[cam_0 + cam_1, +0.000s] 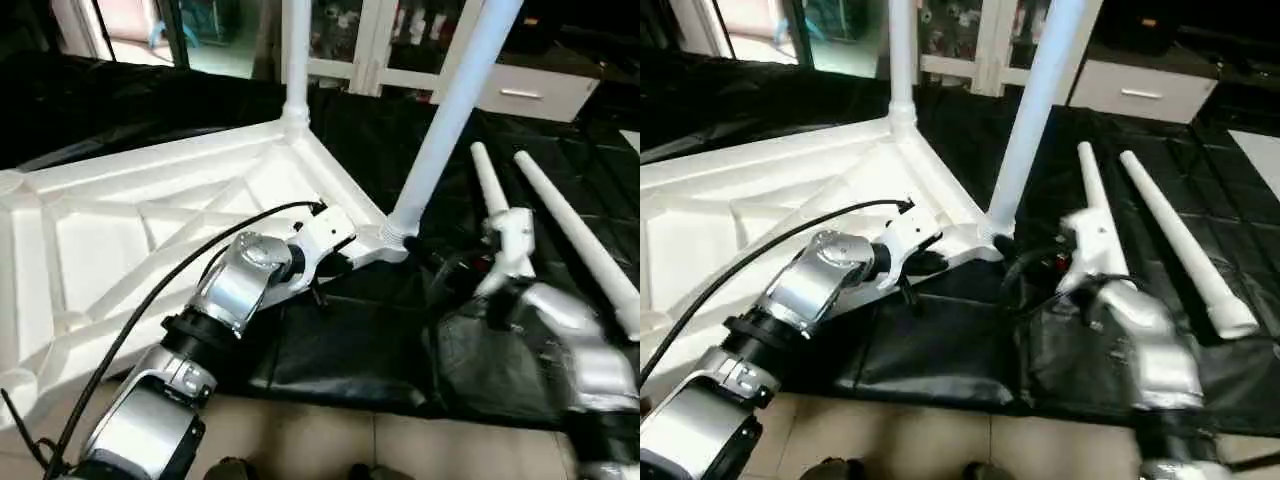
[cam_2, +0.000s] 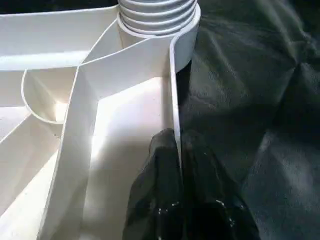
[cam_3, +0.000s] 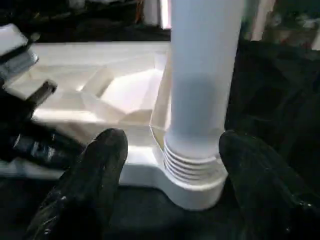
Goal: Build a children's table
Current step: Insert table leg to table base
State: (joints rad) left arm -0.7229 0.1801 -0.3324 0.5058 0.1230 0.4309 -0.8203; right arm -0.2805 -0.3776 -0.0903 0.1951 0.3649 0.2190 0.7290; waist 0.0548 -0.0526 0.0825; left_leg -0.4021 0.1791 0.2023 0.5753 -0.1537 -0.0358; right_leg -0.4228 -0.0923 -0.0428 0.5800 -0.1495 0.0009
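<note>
The children's table top (image 1: 120, 230) lies upside down on the black sheet, its ribbed underside facing up. One white leg (image 1: 296, 50) stands in the far corner socket. A second leg (image 1: 450, 120) stands tilted in the near right corner socket (image 3: 195, 185), its threads showing above the collar. My left gripper (image 2: 179, 145) is shut on the top's thin rim (image 2: 174, 95), just short of that socket. My right gripper (image 3: 174, 140) is open, with one black finger (image 3: 107, 155) on each side of that leg's threaded base. Two loose legs (image 1: 490, 180) (image 1: 575, 235) lie on the sheet to the right.
The black-sheeted work table (image 1: 330, 350) ends at a front edge just below the grippers, with tiled floor (image 1: 320, 440) beyond it. White cabinets (image 1: 520, 90) with glass doors stand behind. A black cable (image 1: 150, 300) runs along my left forearm.
</note>
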